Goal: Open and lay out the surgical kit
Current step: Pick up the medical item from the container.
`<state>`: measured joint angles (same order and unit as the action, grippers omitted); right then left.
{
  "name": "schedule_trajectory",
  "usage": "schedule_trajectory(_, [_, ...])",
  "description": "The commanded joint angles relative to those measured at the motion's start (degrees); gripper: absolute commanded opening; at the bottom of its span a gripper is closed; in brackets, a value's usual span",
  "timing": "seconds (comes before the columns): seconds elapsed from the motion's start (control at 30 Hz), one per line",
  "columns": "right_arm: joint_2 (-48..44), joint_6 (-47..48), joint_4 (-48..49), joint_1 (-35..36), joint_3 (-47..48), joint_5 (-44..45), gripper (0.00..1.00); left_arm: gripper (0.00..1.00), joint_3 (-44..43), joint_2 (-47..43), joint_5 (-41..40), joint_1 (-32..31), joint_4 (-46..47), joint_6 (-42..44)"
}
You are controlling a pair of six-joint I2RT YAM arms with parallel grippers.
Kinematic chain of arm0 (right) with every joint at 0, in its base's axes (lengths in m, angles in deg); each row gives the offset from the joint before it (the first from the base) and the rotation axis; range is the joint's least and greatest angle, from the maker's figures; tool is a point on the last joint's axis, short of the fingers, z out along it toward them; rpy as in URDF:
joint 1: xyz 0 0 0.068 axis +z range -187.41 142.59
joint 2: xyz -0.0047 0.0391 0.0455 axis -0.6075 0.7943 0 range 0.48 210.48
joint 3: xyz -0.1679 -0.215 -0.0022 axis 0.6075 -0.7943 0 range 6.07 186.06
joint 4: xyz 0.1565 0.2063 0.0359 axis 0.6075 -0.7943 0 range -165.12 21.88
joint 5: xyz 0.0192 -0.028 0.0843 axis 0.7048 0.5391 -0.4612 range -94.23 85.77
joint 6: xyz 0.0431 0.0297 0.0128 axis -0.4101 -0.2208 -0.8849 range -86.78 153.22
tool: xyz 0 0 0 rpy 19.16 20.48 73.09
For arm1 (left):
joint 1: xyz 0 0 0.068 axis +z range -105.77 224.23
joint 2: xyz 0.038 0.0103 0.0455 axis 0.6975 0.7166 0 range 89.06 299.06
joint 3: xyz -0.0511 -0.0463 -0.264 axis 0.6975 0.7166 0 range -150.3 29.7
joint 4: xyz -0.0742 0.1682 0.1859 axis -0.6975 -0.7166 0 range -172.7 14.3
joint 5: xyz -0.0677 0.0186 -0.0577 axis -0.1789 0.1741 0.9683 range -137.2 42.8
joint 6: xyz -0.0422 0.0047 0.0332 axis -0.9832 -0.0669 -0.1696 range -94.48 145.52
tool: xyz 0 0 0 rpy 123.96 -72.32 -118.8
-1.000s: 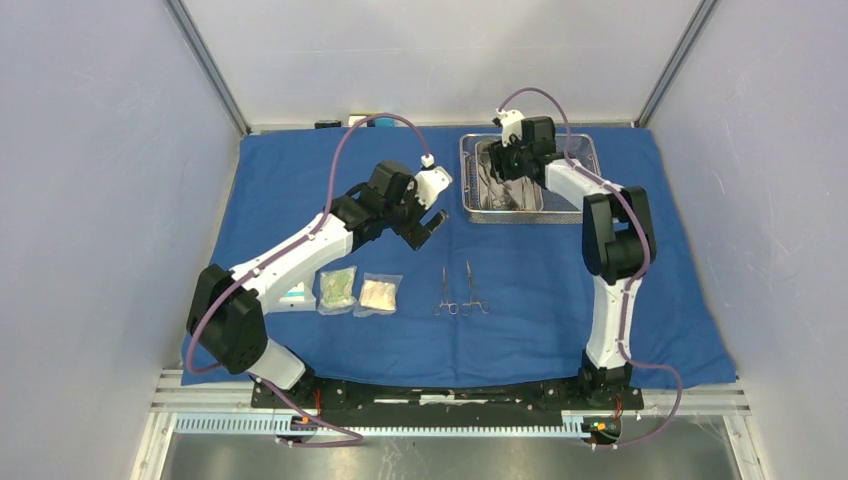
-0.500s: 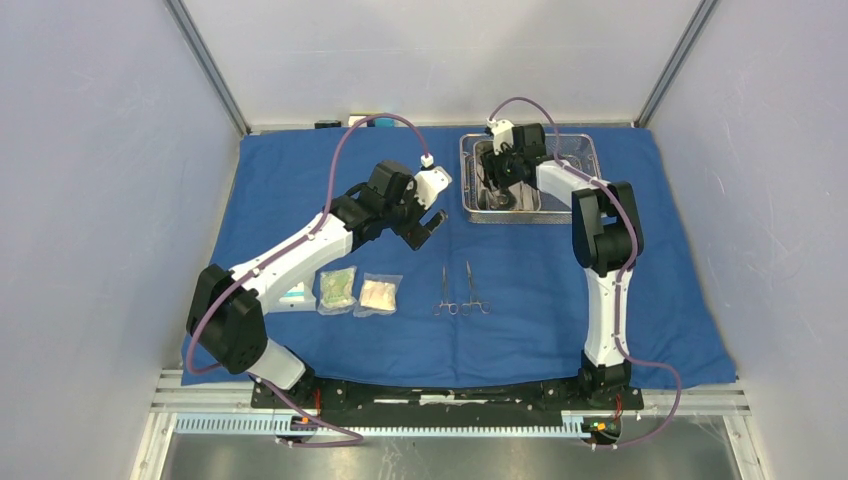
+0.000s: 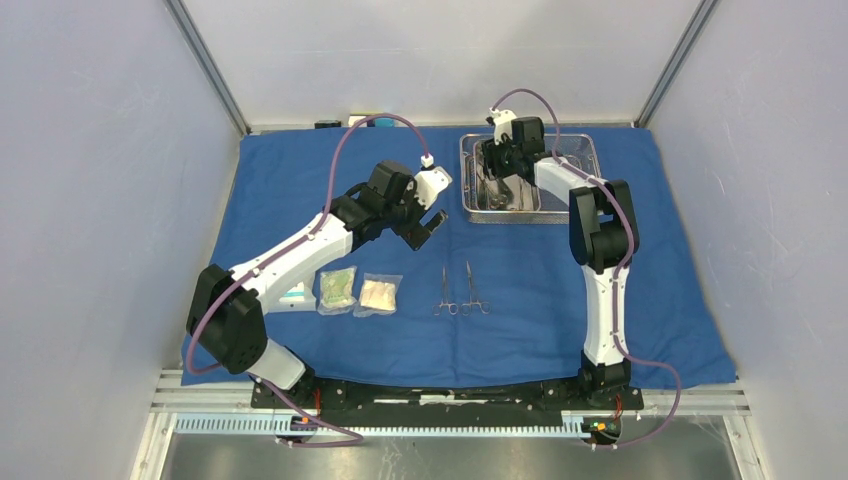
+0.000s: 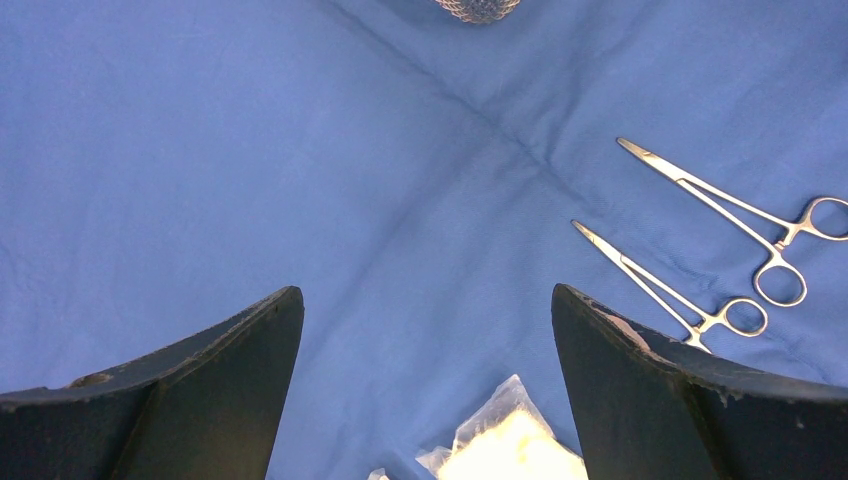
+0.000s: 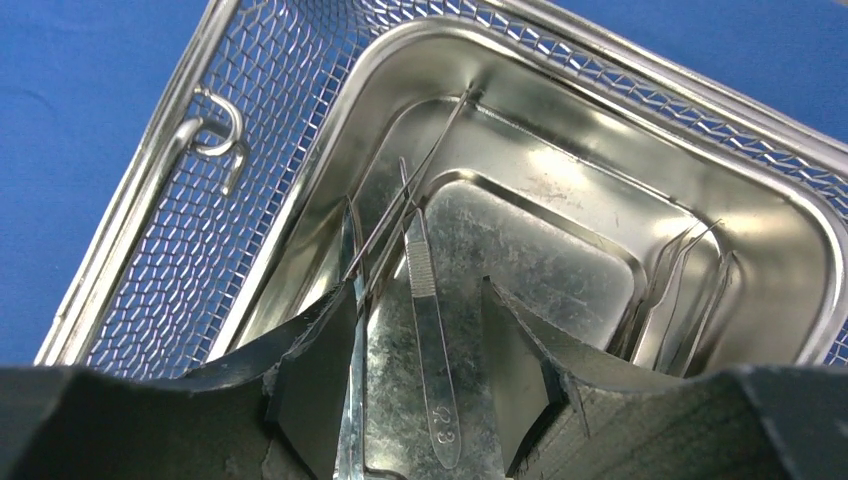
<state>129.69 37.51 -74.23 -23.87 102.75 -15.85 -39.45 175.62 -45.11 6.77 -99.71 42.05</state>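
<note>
The blue cloth wrap [image 3: 290, 190] lies spread flat. At its back right stands the steel mesh tray [image 3: 590, 150] with its inner pan [image 5: 600, 130]. My right gripper [image 5: 418, 292] reaches down into the pan, open, its fingers either side of a flat metal handle [image 5: 432, 330] with gaps on both sides. A thin instrument [image 5: 356, 360] lies against the left finger. Two scissor-like instruments [image 3: 445, 290] [image 3: 472, 290] lie side by side on the cloth. My left gripper [image 3: 428, 228] hovers wide open and empty above the cloth. Clear packets [image 3: 338, 288] [image 3: 379, 294] lie near it.
More slim instruments [image 5: 680, 300] lean in the pan's right corner. A wire handle [image 5: 210, 130] hangs on the tray's mesh wall. A third packet [image 3: 296, 295] shows partly under the left arm. Small items [image 3: 370, 121] sit at the cloth's back edge.
My right gripper has shifted a little left and back inside the tray, and its jaws have narrowed slightly. The left arm has not moved.
</note>
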Motion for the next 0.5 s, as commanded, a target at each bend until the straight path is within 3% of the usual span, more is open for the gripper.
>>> schedule_trajectory(0.0, [-0.3,-3.3,4.2,0.5,1.6,1.0,0.55,1.0,-0.4,-0.8,1.2,0.3,0.5,-1.1])
schedule_trajectory(0.47, [5.6,-2.8,0.3,2.6,7.5,6.5,0.49,1.0,-0.5,-0.6,1.5,0.3,0.2,-1.3])
